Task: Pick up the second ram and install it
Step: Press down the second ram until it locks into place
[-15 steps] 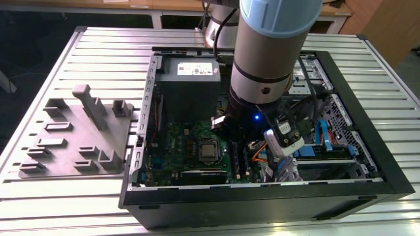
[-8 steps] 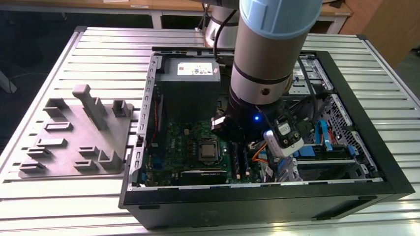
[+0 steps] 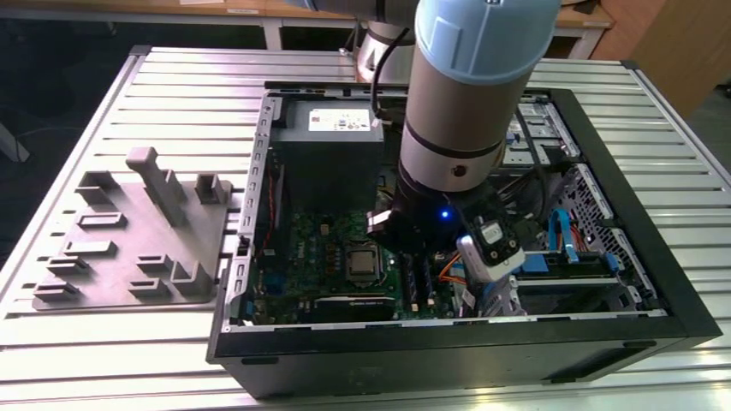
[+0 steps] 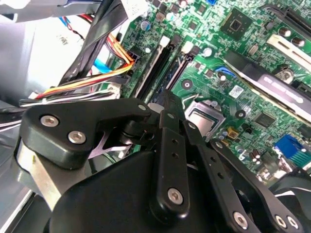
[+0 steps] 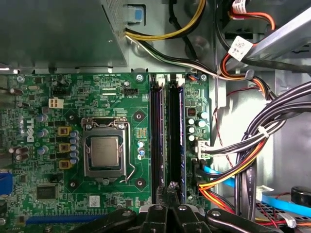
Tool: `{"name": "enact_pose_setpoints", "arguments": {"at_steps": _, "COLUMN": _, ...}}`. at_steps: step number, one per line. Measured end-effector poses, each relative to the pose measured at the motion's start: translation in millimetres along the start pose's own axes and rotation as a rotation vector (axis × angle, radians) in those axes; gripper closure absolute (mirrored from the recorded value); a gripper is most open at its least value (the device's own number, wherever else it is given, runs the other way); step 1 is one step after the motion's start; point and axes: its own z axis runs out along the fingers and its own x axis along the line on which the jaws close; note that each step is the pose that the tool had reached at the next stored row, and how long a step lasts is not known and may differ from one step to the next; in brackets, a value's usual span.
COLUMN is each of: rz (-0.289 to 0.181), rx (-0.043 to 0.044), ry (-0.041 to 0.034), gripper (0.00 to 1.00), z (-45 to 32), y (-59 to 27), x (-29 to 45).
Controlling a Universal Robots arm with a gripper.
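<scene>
Claw [image 5: 171,185] pinched shut, empty, above second ram [image 5: 175,141] seated beside CPU socket [image 5: 105,153].

A: Qty check. Arms?
B: 1 robot arm [image 3: 457,111], 1 gripper [image 5: 171,190].
A: Enclosures?
B: 1 open PC case [image 3: 651,282] and 1 grey moulded tray [image 3: 126,244], both on 1 slatted table [image 3: 68,360].
A: Board-level parts?
B: 1 green motherboard [image 5: 112,92], 1 CPU [image 5: 104,151] in 1 socket, 1 PSU [image 3: 325,124].
A: Mem slots?
B: 4 long slots side by side, first wrist view: slot 1 [image 5: 156,141], slot 2 [image 5: 175,141], slot 3, slot 4. Can't tell how many are populated.
A: Flat cables?
B: 1 blue flat cable [image 3: 563,231], exterior view.
</scene>
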Motion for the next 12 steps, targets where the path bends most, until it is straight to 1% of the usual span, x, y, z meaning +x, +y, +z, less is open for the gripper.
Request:
{"name": "enact_pose_setpoints", "arguments": {"at_steps": 2, "rz": 0.000, "rx": 0.0000, "ry": 0.0000, "gripper": 0.90, "z": 1.7, "y": -0.3, "x": 0.0}}
{"name": "enact_pose_setpoints", "arguments": {"at_steps": 6, "rz": 0.000, "rx": 0.0000, "ry": 0.0000, "gripper": 0.90, "z": 2.6, "y": -4.0, "x": -0.1}}
{"name": "enact_pose_setpoints", "arguments": {"at_steps": 10, "rz": 0.000, "rx": 0.0000, "ry": 0.0000, "gripper": 0.90, "z": 8.5, "y": -4.7, "x": 0.1}}
{"name": "enact_pose_setpoints", "arguments": {"at_steps": 12, "rz": 0.000, "rx": 0.0002, "ry": 0.0000, "gripper": 0.90, "z": 9.8, "y": -4.9, "x": 0.1}}
